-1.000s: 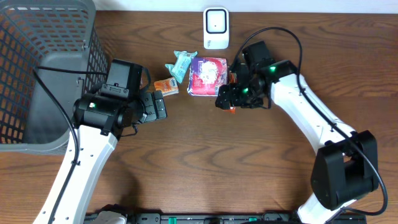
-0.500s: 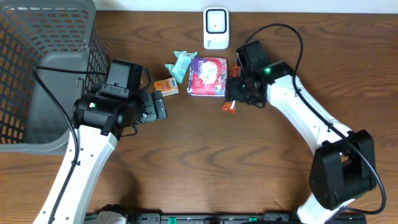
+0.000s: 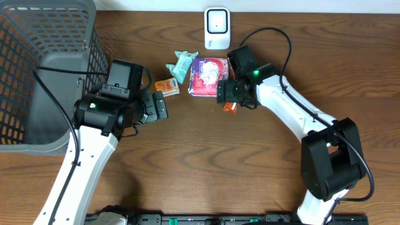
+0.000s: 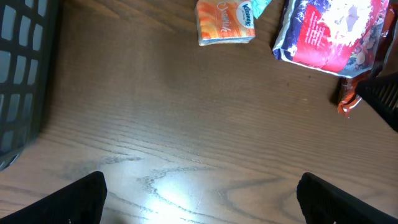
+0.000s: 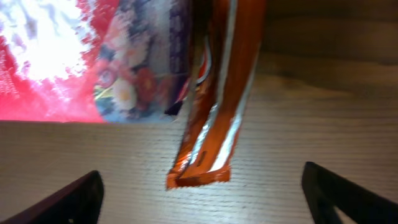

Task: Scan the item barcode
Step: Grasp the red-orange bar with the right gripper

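So the orange wrapper (image 5: 211, 93) is lying flat on the table (image 3: 250, 169), tucked against the right edge of the red bag (image 3: 209, 76). The right jaws hang just over it, spread wide apart, with the wrapper loose between them. The left jaws, off to the left of the red bag past the tissue pack (image 3: 167, 87), are wide apart too. The white scanner (image 3: 217, 28) sits just beyond the bag.
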Motion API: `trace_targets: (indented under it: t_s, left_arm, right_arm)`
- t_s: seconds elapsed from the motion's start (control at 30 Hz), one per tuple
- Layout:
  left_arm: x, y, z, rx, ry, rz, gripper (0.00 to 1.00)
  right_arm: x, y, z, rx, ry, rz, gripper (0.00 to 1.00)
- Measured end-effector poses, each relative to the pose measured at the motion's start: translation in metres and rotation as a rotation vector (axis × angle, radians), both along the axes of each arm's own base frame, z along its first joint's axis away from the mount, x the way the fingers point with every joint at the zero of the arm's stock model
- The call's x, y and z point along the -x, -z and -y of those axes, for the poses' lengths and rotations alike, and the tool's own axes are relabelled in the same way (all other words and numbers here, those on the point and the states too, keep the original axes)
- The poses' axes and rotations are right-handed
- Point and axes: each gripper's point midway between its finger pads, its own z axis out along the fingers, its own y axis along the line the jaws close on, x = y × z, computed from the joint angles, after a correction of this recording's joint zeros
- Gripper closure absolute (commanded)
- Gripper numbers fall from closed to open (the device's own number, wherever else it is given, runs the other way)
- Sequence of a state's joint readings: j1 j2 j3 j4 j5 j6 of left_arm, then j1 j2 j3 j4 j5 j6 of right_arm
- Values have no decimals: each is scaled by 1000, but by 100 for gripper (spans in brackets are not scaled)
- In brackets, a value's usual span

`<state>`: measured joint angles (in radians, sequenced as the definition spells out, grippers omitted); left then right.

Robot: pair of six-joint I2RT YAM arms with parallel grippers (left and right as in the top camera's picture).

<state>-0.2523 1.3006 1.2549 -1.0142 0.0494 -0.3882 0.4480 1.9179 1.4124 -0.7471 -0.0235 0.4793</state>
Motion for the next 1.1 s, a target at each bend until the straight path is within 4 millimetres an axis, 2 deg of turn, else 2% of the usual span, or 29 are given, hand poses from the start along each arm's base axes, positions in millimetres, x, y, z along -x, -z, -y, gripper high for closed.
trace_targets:
  t_s: [0.17,0.43,0.73,0.77,0.9,1.1]
  left_arm:
    - [0,0,0,0,0,0,2]
    - [0,0,0,0,0,0,2]
    - [0,0,0,0,0,0,2]
    - [0,0,0,0,0,0,2]
    - [0,0,0,0,0,0,2]
    - [0,0,0,0,0,0,2]
  right_arm:
    - [7,0,-13,-23,-22,-11,1]
    - [12,0,-22,-31,-45,-16,1]
    - [11,1,-15,12,-34,-10,1]
    - [10,1,-13,24,-29,-3,2]
    - [4,0,-9,45,-12,25,18]
    - [-1,-2,-8,59,-9,52,23]
